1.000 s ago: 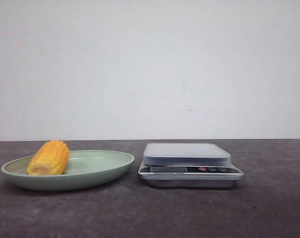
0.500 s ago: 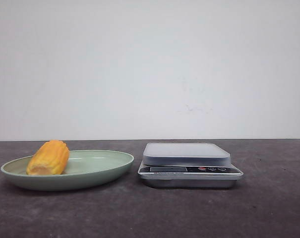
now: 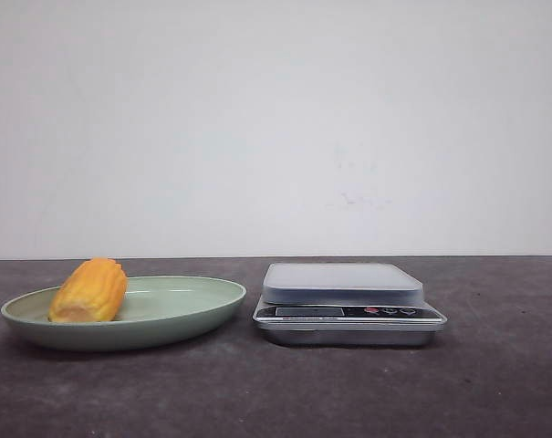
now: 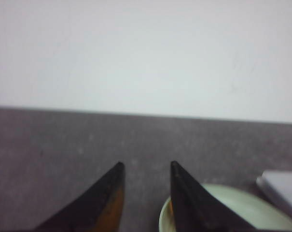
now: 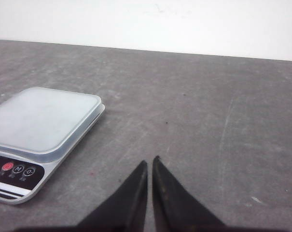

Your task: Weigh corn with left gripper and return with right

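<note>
The corn [image 3: 90, 290], a short yellow-orange cob piece, lies on the left part of a pale green plate [image 3: 193, 306]. The silver kitchen scale [image 3: 348, 301] stands just right of the plate with nothing on its platform. No gripper shows in the front view. In the left wrist view my left gripper [image 4: 146, 165] is open and empty, well above the table, with the plate's rim [image 4: 252, 205] behind its right finger. The corn is almost hidden there. My right gripper [image 5: 150, 160] is shut and empty, over bare table beside the scale [image 5: 39, 121].
The table is dark grey, with a white wall close behind it. A corner of the scale [image 4: 283, 186] shows past the plate in the left wrist view. The scale's buttons [image 5: 13, 170] face the robot.
</note>
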`<act>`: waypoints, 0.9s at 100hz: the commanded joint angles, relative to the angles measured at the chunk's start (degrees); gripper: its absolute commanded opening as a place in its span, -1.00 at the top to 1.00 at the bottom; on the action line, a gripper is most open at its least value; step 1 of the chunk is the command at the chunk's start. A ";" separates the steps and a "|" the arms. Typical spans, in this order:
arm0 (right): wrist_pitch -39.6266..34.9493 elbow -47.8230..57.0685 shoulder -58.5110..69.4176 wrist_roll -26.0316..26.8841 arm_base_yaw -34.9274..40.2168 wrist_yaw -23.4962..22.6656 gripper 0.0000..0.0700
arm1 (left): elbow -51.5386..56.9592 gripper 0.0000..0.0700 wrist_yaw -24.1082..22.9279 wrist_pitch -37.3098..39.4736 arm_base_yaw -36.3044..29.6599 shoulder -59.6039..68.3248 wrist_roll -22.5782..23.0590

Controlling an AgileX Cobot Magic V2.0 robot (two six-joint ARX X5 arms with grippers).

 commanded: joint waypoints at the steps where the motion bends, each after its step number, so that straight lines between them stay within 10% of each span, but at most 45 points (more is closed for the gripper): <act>1: 0.13 -0.04 -0.04 0.39 -0.11 -0.11 0.97 | -1.18 0.56 -0.28 0.79 0.09 -0.57 -0.26; 90: 0.11 -0.04 -0.04 0.39 -0.11 -0.09 0.97 | -3.26 0.56 -6.62 -12.48 0.22 -1.25 4.57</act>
